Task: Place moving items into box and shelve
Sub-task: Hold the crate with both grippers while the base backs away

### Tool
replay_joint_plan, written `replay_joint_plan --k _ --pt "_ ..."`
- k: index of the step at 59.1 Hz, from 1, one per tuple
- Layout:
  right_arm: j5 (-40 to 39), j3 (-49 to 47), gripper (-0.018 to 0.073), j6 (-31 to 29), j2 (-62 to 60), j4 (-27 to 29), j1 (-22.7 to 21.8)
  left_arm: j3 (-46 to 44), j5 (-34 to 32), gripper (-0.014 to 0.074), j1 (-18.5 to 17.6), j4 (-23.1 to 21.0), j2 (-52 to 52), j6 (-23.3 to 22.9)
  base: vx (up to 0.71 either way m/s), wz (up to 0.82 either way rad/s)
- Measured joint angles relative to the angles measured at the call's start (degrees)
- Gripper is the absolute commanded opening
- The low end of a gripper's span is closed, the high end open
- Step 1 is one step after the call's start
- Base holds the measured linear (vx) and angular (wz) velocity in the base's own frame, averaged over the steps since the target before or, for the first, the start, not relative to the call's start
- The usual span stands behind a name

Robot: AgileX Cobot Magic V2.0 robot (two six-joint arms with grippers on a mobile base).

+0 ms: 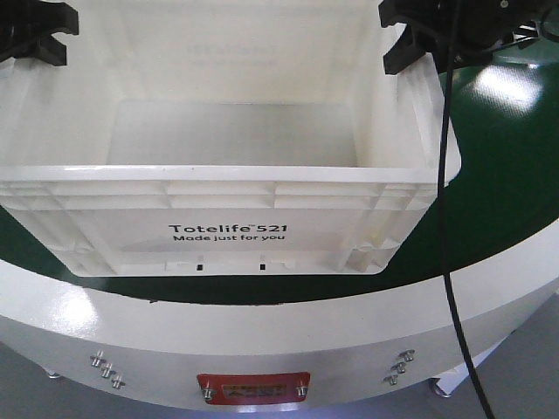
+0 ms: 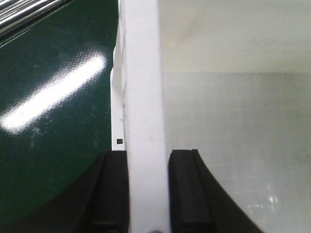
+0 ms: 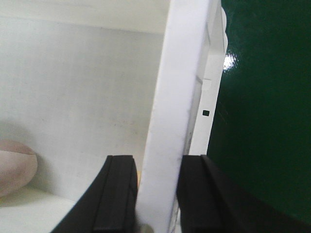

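Note:
The box (image 1: 131, 218), a large white crate with "Totelife 521" printed on its near side, sits on a dark green surface. My left gripper (image 1: 35, 39) is at the box's left wall and my right gripper (image 1: 417, 39) at its right wall. In the left wrist view, my left gripper (image 2: 148, 160) is shut over the white rim (image 2: 141, 73), one finger outside and one inside. My right gripper (image 3: 158, 165) clamps the opposite rim (image 3: 180, 73) the same way. A pale pink rounded item (image 3: 14, 165) lies on the box floor; the front view does not show it.
The green surface (image 1: 498, 175) has a curved white border (image 1: 262, 323) with a red plate (image 1: 253, 387) and bolts on its front. A black cable (image 1: 449, 218) hangs down past the box's right corner. Shiny metal bars (image 2: 24, 12) run beyond the left wall.

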Motion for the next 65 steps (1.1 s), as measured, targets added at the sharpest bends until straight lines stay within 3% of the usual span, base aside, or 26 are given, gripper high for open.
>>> replay_joint_plan --k 39,65 --pt "-0.1 0.0 -0.0011 0.0 0.0 0.1 0.0 0.0 0.1 -0.0016 0.0 0.0 0.0 -0.1 -0.13 -0.03" --pt "-0.2 0.0 -0.0011 0.0 0.0 0.1 0.0 0.0 0.0 -0.0016 0.0 0.0 0.0 -0.1 -0.14 0.27"
